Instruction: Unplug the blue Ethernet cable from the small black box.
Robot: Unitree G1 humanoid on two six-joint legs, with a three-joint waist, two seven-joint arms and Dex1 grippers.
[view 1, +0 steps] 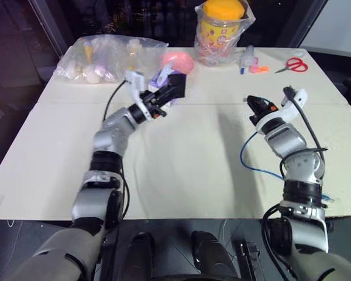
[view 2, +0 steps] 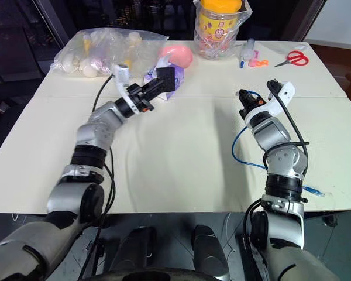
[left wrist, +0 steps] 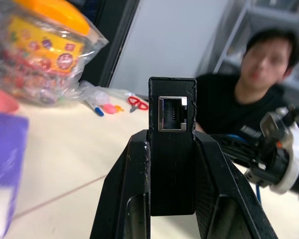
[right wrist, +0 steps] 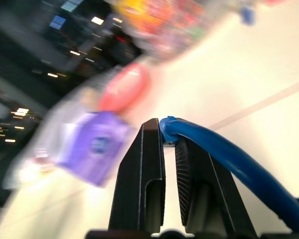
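Observation:
My left gripper (view 1: pixel 164 96) is shut on the small black box (view 1: pixel 175 88) and holds it above the far middle of the table. In the left wrist view the box (left wrist: pixel 172 164) stands clamped between both fingers, and its Ethernet socket (left wrist: pixel 172 113) is empty. My right gripper (view 1: pixel 256 104) is off to the right, well apart from the box, shut on the end of the blue Ethernet cable (right wrist: pixel 229 164). From there the cable (view 1: pixel 244 153) hangs down in a loop to the table and runs toward the right edge. The plug's clear tip pokes out past the fingertips.
A purple tissue box (view 1: pixel 159 79) and a pink object (view 1: pixel 178 61) lie just behind the black box. A clear bag of bottles (view 1: pixel 105 55) sits far left and a bagged orange-lidded jar (view 1: pixel 222 26) far centre. Red scissors (view 1: pixel 292 64) lie far right. A person (left wrist: pixel 259 89) sits at the right side of the table.

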